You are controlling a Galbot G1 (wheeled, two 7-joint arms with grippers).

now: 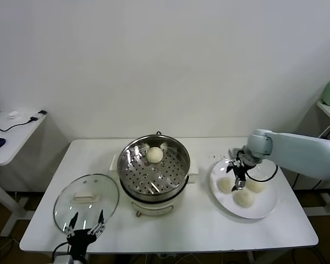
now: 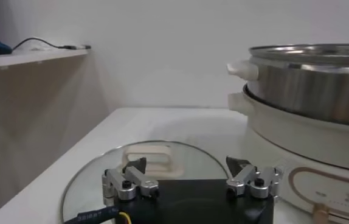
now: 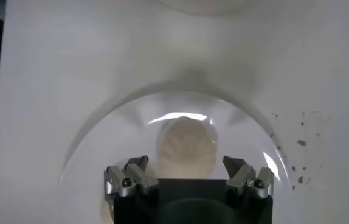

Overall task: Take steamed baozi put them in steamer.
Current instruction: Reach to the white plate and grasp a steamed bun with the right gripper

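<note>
The steamer [image 1: 154, 173] stands mid-table, a shiny steel pot with a perforated tray, and one cream-white baozi [image 1: 154, 154] lies at the back of the tray. Three more baozi [image 1: 243, 198] rest on a white plate [image 1: 267, 204] to its right. My right gripper [image 1: 238, 179] hangs open just above the plate. In the right wrist view a baozi [image 3: 186, 148] lies ahead of the right gripper [image 3: 186, 165], between its spread fingers, and nothing is held. My left gripper [image 1: 87, 216] is parked open at the front left, over the glass lid [image 1: 86, 199].
The glass lid [image 2: 156, 159] with its white handle lies flat beside the steamer's base [image 2: 302, 140]. A side desk [image 1: 11, 135] with a mouse and cable stands at far left. Dark specks dot the table behind the plate.
</note>
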